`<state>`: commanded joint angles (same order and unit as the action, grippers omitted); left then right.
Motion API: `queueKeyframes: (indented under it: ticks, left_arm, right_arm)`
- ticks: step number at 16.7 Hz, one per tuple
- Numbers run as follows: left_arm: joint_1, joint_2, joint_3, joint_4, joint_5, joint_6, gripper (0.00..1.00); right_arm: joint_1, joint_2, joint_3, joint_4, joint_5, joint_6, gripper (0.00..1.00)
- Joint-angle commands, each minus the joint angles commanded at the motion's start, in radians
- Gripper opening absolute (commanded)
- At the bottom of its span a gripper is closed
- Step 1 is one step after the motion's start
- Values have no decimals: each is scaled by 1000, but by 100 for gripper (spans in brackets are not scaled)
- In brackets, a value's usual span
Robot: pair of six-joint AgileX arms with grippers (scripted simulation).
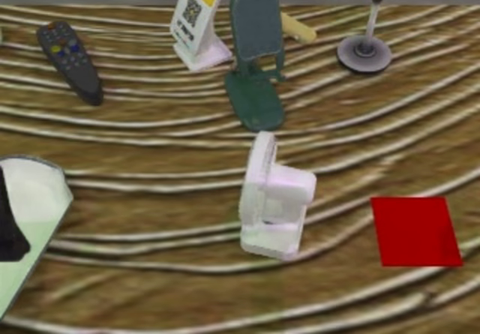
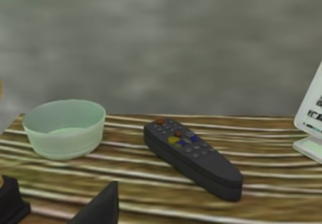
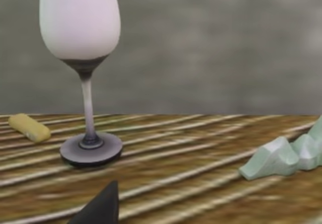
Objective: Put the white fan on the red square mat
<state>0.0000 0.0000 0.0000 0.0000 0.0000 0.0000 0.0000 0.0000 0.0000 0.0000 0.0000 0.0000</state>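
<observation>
The white fan [image 1: 274, 199] stands upright near the table's middle, its rounded head on a thick base. Nothing touches it. The red square mat [image 1: 416, 230] lies flat and bare to the fan's right, near the right edge. My left arm [image 1: 30, 214] is parked at the lower left of the top view, far from the fan. Its gripper [image 2: 201, 215] is open, with one dark fingertip [image 2: 103, 206] showing over bare table. The right arm is outside the top view. Its gripper [image 3: 143, 215] is open too, one fingertip [image 3: 103, 204] showing. Neither wrist view shows the fan or the mat.
Along the back stand a black remote [image 1: 71, 60], a white sign stand with a yellow top [image 1: 196, 22], a dark green phone stand [image 1: 255, 64], a yellow block [image 1: 300, 28] and a wine glass on a grey base [image 1: 365, 52]. A pale green bowl [image 2: 64, 127] sits beside the remote [image 2: 193, 156].
</observation>
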Motion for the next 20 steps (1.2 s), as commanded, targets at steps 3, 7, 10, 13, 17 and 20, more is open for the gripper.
queueKeyframes:
  ticks: [3,7,10,13,17,20]
  left_arm:
    - [0,0,0,0,0,0,100]
    - [0,0,0,0,0,0,100]
    - [0,0,0,0,0,0,100]
    - [0,0,0,0,0,0,100]
    - [0,0,0,0,0,0,100]
    - [0,0,0,0,0,0,100]
  right_arm:
    - [3,8,5,-8,1,0,100]
    - [44,127,89,-118,12,11,100]
    - [99,297,230,-261,26,38,100]
    - [171,513,438,-429,36,92,100]
    - [289,844,801,-664,38,212,100]
    - [384,1104,1117,-839,31,336,100]
